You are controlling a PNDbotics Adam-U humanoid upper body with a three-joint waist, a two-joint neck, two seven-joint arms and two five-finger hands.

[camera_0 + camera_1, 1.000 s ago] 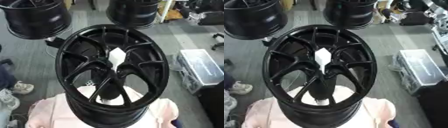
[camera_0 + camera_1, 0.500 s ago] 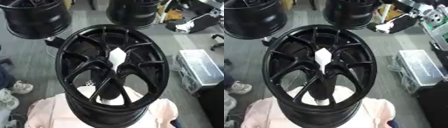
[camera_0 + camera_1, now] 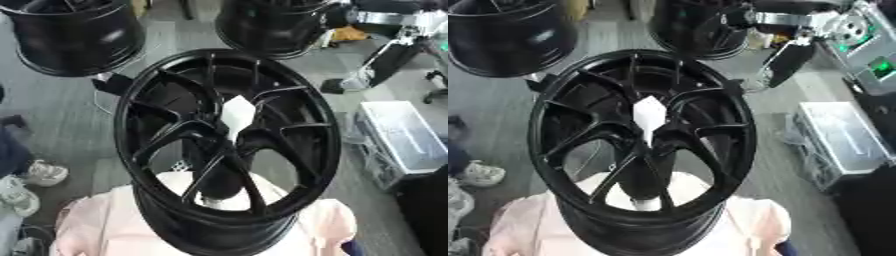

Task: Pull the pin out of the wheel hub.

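Note:
A black multi-spoke wheel hub (image 3: 175, 95) stands tilted on a pink cloth (image 3: 87, 225) in the middle of both eye views. A white pin (image 3: 648, 116) sticks up out of its centre, upright and free of any hand. My right arm reaches in from the upper right with silver joints. Its black hand (image 3: 786, 61) hangs above the floor just beyond the hub's upper right rim, blurred, fingers spread wide apart and holding nothing. It is well apart from the pin. My left hand shows in neither view.
Two more black wheels stand at the back, one at the left (image 3: 74, 35) and one in the middle (image 3: 271, 25). A grey case (image 3: 402, 140) lies on the floor to the right. A person's shoes (image 3: 22, 185) show at the left edge.
My right arm has come into view from the upper right corner and swung down and leftward toward the hub's rim. The hub and pin have not moved.

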